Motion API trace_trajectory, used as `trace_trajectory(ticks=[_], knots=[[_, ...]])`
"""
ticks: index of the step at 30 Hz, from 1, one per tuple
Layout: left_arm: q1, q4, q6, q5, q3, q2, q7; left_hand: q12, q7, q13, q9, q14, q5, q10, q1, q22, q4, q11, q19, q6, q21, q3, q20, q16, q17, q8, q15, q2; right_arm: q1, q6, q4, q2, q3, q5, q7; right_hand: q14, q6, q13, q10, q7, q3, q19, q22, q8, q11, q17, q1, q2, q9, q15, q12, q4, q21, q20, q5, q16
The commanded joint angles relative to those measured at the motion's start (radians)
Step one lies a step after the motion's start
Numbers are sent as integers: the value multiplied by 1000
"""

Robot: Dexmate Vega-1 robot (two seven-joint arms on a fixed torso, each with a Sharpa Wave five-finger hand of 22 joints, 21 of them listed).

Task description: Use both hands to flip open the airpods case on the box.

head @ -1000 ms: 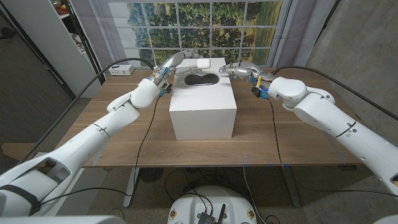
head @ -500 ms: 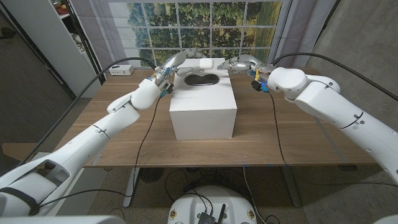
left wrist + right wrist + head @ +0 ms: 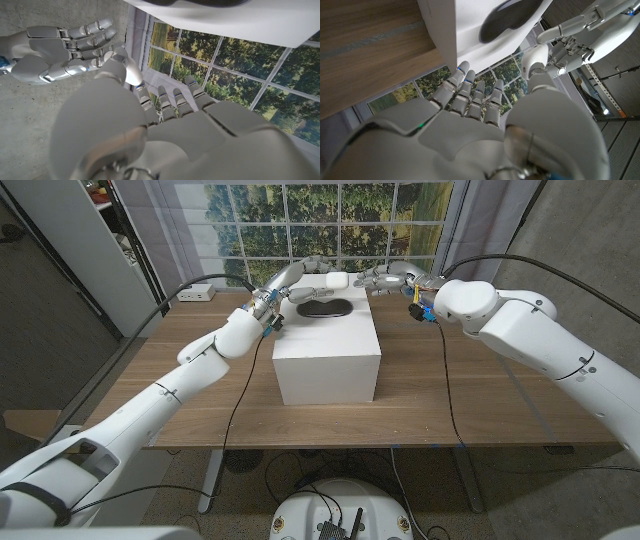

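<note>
A small white airpods case [image 3: 334, 279] is held above the far edge of the white box [image 3: 326, 352], behind a black oval pad [image 3: 325, 307]. My left hand [image 3: 291, 279] reaches in from the left. In the left wrist view the case [image 3: 132, 75] sits between its thumb and fingertips [image 3: 142, 91], pinched there. My right hand [image 3: 388, 278] hovers just right of the case with fingers spread and nothing in them. It also appears as the right hand [image 3: 65, 46] in the left wrist view, and the right wrist view shows the left hand [image 3: 587, 30] across the box [image 3: 470, 30].
A small white device [image 3: 196, 292] with a cable sits at the table's far left. The wooden table [image 3: 190, 395] lies around the box. A window with trees stands behind. Cables trail from both wrists over the table.
My right arm has lifted slightly, turning its hand beside the case. The left hand has stayed at the case.
</note>
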Motion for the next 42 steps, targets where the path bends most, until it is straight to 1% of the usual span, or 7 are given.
trace_trajectory(ticks=[1,8,10,20,21,24,42], knots=[[4,9,-19,-2,-4,-29,24,0,62,1,85,9,4,6,10,2,0,4,9,212,1,-7,4,-2,-1,101,-65,9,-7,-40,-10,6,34,69,-18,71,-14,102,66,31,-22,67,37,-8,-11,160,34,-17,6,-137,87,-6,62,-21,4,153],[-4,31,-35,39,5,-58,76,0,61,1,91,14,4,10,13,3,1,3,11,212,0,-13,6,-2,-1,101,-68,10,-22,2,43,35,61,156,2,14,-13,416,41,86,-82,87,164,-9,-23,687,80,-41,19,-157,289,4,218,-34,10,557],[-8,37,-37,42,9,-66,82,-1,60,1,93,16,4,10,14,3,1,1,13,213,1,-15,7,-2,-1,102,-69,10,-26,13,56,43,67,177,0,14,-5,476,44,100,-94,98,188,-6,-24,767,74,-41,22,-161,335,10,253,-36,10,625],[-24,54,-36,74,26,-88,104,-2,62,1,100,19,4,12,18,4,2,-1,15,214,0,-22,14,-3,-1,104,-71,11,-29,32,96,89,69,239,-55,38,30,579,63,131,-107,116,226,4,-33,796,73,-45,25,-166,422,12,307,-29,11,718],[-25,54,-33,80,28,-89,107,-1,61,1,100,19,4,12,19,4,2,-2,15,214,0,-23,14,-3,-1,104,-72,11,-30,32,98,95,70,245,-63,44,46,625,51,110,-108,117,228,8,-32,785,75,-43,28,-165,452,13,320,-27,10,733],[-26,56,-23,92,32,-91,113,-2,58,1,102,20,4,13,19,4,2,-1,14,213,0,-24,15,-3,-1,103,-72,11,-29,28,101,105,69,258,-84,56,59,651,69,134,-106,125,227,11,-32,785,78,-37,29,-168,479,12,330,-27,10,744],[-19,48,57,151,57,-107,172,-3,63,2,109,31,5,17,20,6,7,-4,17,223,-1,-41,27,-2,0,105,-73,13,-21,50,138,147,26,286,-136,119,148,775,116,130,-83,153,221,39,-38,800,129,-18,49,-172,589,-2,374,-30,5,803]])
